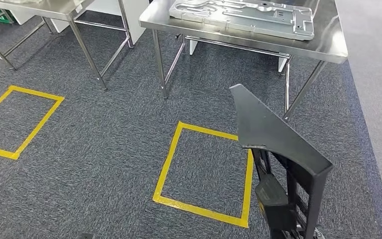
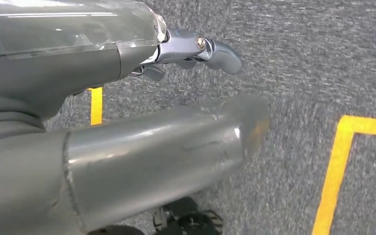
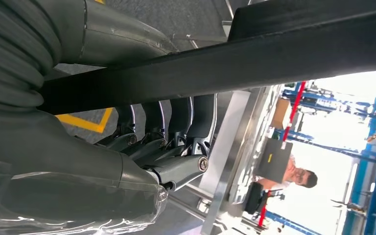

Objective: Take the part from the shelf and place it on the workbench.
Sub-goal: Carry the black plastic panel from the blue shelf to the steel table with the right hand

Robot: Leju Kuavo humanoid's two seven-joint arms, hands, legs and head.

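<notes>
Black plastic part point(image 1: 273, 144): long, flat-topped piece with a ribbed frame beneath, held up at the lower right of the head view, over the grey carpet point(image 1: 104, 149) just short of the workbench point(image 1: 238, 30). In the right wrist view it runs as a dark bar point(image 3: 215, 63) across the right hand.

Right hand point(image 3: 171, 142): fingers point(image 3: 196, 117) wrapped around the part, thumb on the other side; clamped on it.

Left hand point(image 2: 196, 51): hangs over the carpet with fingers open, nothing in them.

Workbench: steel top on steel legs, carrying one flat grey metal plate point(image 1: 243, 17) with raised channels.

Second steel table point(image 1: 35, 7): upper left, well apart from the first.

Floor markings: two yellow tape rectangles, one in front of the workbench point(image 1: 204, 174), one to the left point(image 1: 17, 119).

Person point(image 3: 293, 176): seen beyond the workbench in the right wrist view.
</notes>
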